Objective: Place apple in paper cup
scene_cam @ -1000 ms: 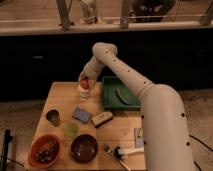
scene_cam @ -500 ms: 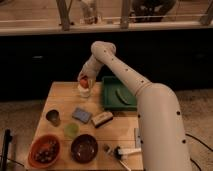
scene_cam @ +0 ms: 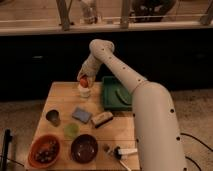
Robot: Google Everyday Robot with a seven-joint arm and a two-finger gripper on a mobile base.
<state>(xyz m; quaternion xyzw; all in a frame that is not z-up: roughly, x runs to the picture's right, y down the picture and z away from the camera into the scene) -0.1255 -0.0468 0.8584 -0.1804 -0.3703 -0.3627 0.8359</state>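
The orange-red apple (scene_cam: 83, 81) sits at the mouth of the white paper cup (scene_cam: 84, 92), which stands at the back of the wooden table (scene_cam: 60, 97). My gripper (scene_cam: 85, 76) is right above the apple, at the end of the white arm that reaches over from the right. The apple appears to rest on the cup's rim, with the gripper close against its top.
A dark grey cup (scene_cam: 53, 117), a light-green cup (scene_cam: 71, 130), a blue sponge (scene_cam: 81, 114) and a brush-like block (scene_cam: 102, 119) lie mid-table. An orange bowl (scene_cam: 44, 150) and dark bowl (scene_cam: 84, 148) stand at the front. A green tray (scene_cam: 116, 93) sits right of the cup.
The apple and gripper are still at the paper cup's mouth; the arm has shifted slightly left.
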